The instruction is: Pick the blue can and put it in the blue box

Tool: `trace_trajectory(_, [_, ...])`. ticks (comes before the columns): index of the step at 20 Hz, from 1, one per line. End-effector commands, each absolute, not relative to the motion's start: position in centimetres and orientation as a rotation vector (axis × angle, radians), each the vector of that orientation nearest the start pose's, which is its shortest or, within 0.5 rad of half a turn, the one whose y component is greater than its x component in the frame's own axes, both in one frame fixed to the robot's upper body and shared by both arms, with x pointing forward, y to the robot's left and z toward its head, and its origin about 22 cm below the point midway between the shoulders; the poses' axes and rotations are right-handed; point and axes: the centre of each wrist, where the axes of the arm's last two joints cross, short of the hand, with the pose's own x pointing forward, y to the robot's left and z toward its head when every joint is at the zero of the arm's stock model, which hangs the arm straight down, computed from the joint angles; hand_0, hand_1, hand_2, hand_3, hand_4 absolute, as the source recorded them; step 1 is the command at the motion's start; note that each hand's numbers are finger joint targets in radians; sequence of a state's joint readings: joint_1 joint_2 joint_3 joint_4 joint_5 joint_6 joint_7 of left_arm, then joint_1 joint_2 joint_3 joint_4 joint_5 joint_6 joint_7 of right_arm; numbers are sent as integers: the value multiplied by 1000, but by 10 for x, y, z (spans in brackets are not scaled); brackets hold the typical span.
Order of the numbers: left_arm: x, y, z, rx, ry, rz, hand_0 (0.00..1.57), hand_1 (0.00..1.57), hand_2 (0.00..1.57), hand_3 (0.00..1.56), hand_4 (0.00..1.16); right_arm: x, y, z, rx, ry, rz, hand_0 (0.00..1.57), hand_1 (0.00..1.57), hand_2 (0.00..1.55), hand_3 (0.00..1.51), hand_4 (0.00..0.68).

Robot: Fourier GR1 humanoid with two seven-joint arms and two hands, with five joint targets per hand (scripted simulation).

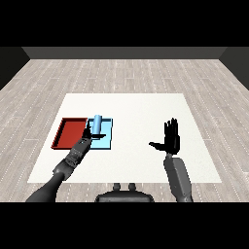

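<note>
Blue can over the light blue tray, left hand curled round it.
The red tray, touching at nine o'clock, holds nothing; right hand stands open, fingers straight, well apart at three o'clock.

Even, flat light — no glare, shadows faint.

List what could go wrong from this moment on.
1. The light blue cylindrical can is in the left hand over the light blue tray, close to the red tray; released off-centre, it might land on the shared edge.
2. Set down tilted, the can could tip and roll.
3. The right hand is open, far away, and cannot steady it.
</note>
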State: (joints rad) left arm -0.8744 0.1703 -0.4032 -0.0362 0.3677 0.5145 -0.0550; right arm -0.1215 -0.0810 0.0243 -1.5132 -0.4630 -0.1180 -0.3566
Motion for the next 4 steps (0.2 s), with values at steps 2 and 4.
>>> trace_trajectory(2, [380,232,-56,579,-1270,-40,0,0,0,0,0,262,-229,6,223,-1910,-354,0,0,0,0,0])
trace_trajectory(4, [392,232,-39,570,-1326,-46,0,0,0,0,0,270,-226,7,222,-1918,-295,0,0,0,0,0])
